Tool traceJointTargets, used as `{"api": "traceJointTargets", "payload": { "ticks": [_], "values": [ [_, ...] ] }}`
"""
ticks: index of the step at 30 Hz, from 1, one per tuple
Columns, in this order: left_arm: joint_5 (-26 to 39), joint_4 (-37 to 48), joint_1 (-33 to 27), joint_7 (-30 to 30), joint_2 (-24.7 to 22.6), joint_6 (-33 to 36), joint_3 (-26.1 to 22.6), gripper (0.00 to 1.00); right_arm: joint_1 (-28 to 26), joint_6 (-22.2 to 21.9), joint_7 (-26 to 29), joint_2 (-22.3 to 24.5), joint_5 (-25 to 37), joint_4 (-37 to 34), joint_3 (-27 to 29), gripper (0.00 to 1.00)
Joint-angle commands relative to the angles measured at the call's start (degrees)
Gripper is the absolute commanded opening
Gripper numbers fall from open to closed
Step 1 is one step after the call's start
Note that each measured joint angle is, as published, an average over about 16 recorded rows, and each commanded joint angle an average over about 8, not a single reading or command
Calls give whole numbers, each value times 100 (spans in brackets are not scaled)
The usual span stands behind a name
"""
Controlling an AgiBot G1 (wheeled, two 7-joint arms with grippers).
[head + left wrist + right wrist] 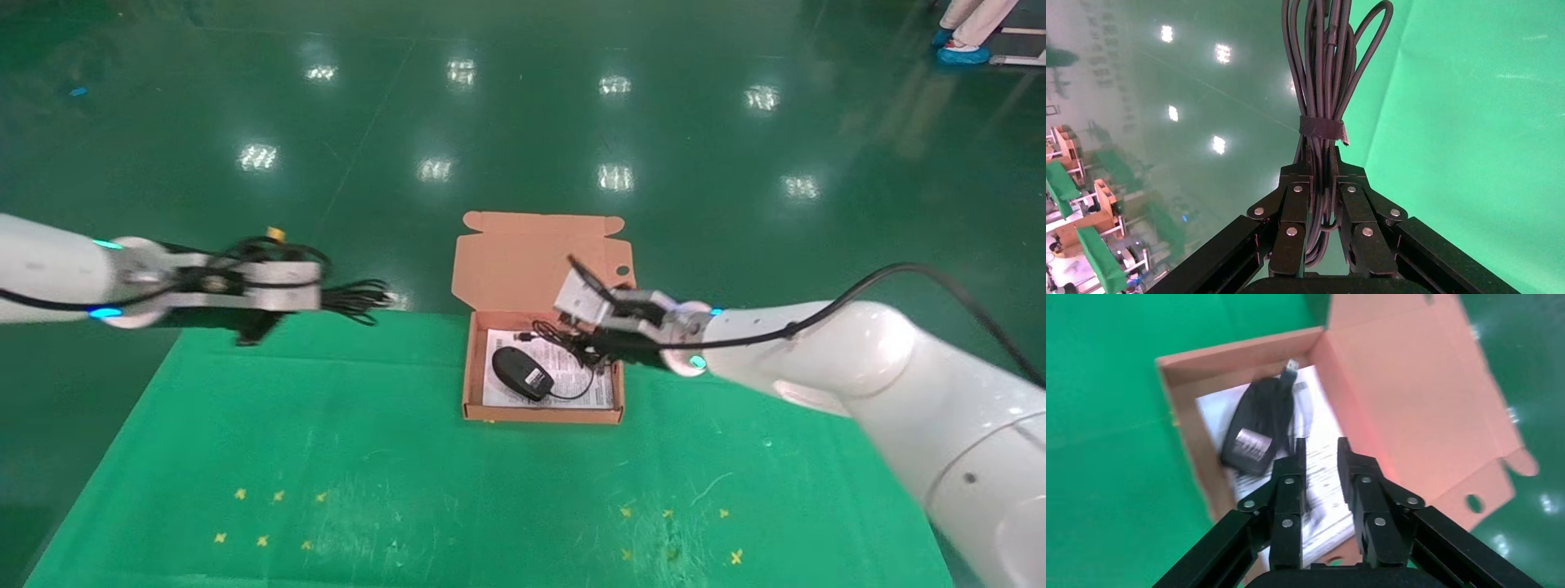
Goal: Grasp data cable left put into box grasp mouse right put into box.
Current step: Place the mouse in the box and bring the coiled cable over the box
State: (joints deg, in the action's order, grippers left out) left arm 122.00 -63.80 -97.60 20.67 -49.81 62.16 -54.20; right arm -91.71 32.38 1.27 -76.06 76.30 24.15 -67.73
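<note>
Hanging past the worktop's [327, 457] far left edge, the left gripper [1319, 184] is clamped on the data cable [1324, 92], well apart from the box [472, 359]. Over the box's right side, the right gripper [1319, 459] stands slightly parted, holding nothing. Inside, the mouse [523, 373] lies on the white sheet [588, 392], its cord [552, 335] coiled near the hinge; the lid [515, 261] leans back.

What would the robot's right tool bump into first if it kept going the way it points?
Probably the white paper lining the box. The right tool points down into it, beside the mouse, with a small gap between its fingers. Depth is hard to judge.
</note>
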Motion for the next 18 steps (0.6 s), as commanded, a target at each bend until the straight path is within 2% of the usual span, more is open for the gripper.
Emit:
{"api": "traceJointTargets", "payload": {
  "ticks": [1, 7, 13, 18],
  "values": [
    [-117, 13, 42, -37, -39, -39, 19, 0, 12, -45, 12, 52, -9, 75, -2, 100],
    [-309, 554, 253, -574, -653, -637, -32, 0, -107, -65, 49, 509, 31, 447, 13, 100],
    [-465, 1431, 426, -1166, -1516, -1417, -67, 0, -213, -4, 193, 1267, 171, 1177, -30, 100],
    [-741, 2323, 532, -1839, -2285, -1984, -69, 0, -250, 23, 593, 1985, 423, 2019, -160, 100]
  ]
}}
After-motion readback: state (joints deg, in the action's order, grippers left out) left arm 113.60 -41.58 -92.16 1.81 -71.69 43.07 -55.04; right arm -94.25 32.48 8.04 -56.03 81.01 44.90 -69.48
